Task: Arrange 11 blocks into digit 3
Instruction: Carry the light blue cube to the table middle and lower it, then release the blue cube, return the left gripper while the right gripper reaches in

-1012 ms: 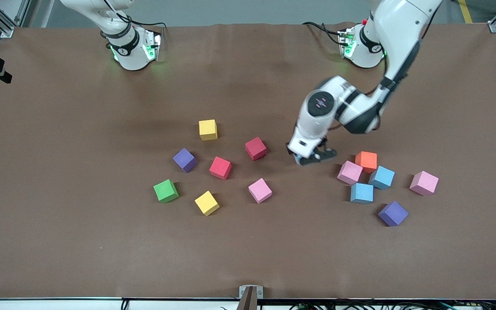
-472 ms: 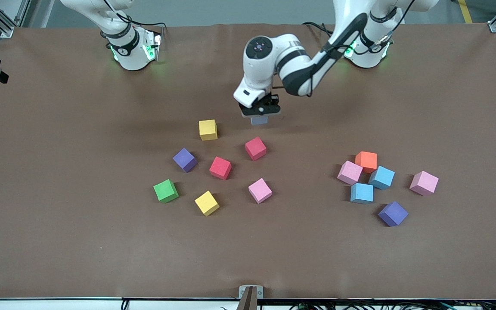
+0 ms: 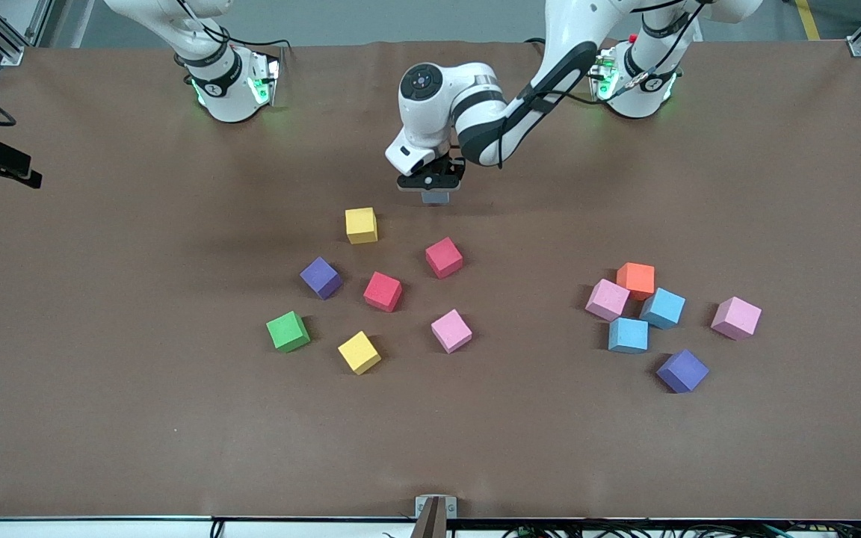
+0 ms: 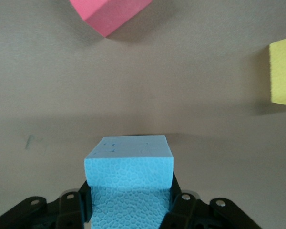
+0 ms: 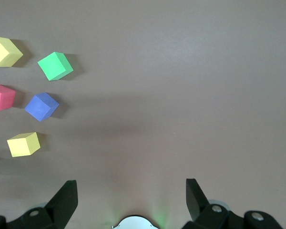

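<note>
I have the left gripper (image 3: 430, 183) over bare table (image 3: 102, 314), above the spot just beside the yellow block (image 3: 361, 225) that lies closest to the robots' bases, toward the left arm's end of it. Its fingers (image 4: 76, 205) are clamped on a light blue block (image 4: 129, 183); in the left wrist view the cube sits square between them, with a red block (image 4: 109, 14) and that yellow block in view on the table below.

The right gripper (image 5: 131, 193) waits up high, fingers spread wide and holding nothing. Its wrist view looks down on a green cube (image 5: 55, 66), a purple block (image 5: 41, 106) and two yellow ones.

No digit is formed: the blocks lie scattered in two loose groups. The middle group has two yellow, two red (image 3: 383, 291), one purple, one pink (image 3: 451, 330) and the green cube. Toward the left arm's end lie an orange cube (image 3: 636, 279) touching a pink block (image 3: 608, 299), two light blue blocks (image 3: 663, 308) close together, another pink (image 3: 735, 317) standing apart, and a purple block (image 3: 682, 370) nearest the front camera. I see no containers on the table.
</note>
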{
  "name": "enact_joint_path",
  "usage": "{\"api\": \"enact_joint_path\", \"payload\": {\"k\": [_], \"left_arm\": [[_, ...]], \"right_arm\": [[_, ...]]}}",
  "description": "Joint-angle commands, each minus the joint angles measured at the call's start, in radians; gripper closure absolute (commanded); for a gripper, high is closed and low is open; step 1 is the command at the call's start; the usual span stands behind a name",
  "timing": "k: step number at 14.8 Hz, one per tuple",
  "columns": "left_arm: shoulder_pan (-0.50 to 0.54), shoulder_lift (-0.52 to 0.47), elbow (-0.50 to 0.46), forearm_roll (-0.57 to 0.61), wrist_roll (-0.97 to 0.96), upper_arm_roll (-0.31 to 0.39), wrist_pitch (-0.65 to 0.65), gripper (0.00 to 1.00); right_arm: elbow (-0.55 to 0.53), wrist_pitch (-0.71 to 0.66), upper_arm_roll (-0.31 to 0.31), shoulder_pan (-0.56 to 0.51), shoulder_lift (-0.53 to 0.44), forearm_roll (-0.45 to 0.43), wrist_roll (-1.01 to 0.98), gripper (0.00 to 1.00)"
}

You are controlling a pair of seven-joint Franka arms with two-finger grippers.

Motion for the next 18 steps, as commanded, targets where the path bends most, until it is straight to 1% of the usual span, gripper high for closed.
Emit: {"api": "enact_joint_path", "payload": {"k": [1, 4, 7, 8, 9, 10, 11, 12, 13, 18], "left_arm": [[-0.014, 0.034, 0.035, 0.034, -0.014, 0.003, 0.001, 0.59], [-0.017, 0.034, 0.035, 0.036, -0.011, 0.003, 0.005, 0.58], [-0.021, 0.041, 0.032, 0.046, -0.011, 0.003, 0.03, 0.58], [-0.02, 0.042, 0.033, 0.051, -0.011, 0.003, 0.03, 0.58], [-0.02, 0.042, 0.033, 0.051, -0.01, 0.003, 0.031, 0.56], [-0.02, 0.042, 0.035, 0.053, -0.008, 0.003, 0.031, 0.49], [-0.021, 0.042, 0.035, 0.051, -0.007, 0.003, 0.038, 0.33], [-0.021, 0.042, 0.033, 0.053, -0.005, 0.003, 0.041, 0.11], [-0.021, 0.041, 0.033, 0.053, -0.004, 0.003, 0.041, 0.0], [0.009, 0.007, 0.032, 0.053, 0.045, 0.003, 0.03, 0.0]], "right_arm": [[-0.014, 0.015, 0.012, 0.035, -0.016, 0.004, 0.117, 0.0], [-0.016, 0.029, 0.012, 0.097, -0.015, 0.015, 0.306, 0.0], [-0.017, 0.034, 0.012, 0.114, -0.01, 0.081, 0.415, 0.0], [-0.022, 0.043, 0.012, 0.12, -0.01, 0.095, 0.444, 0.0], [-0.039, 0.063, 0.012, 0.149, -0.01, 0.095, 0.51, 0.0], [-0.056, 0.093, 0.012, 0.172, -0.009, 0.095, 0.591, 0.0], [-0.071, 0.118, 0.012, 0.189, -0.009, 0.095, 0.677, 0.0], [-0.08, 0.141, 0.012, 0.207, 0.0, 0.095, 0.76, 0.0], [-0.085, 0.15, 0.012, 0.215, 0.005, 0.096, 0.823, 0.0], [-0.103, 0.138, 0.012, 0.249, 0.002, 0.121, 1.093, 0.0]]}}
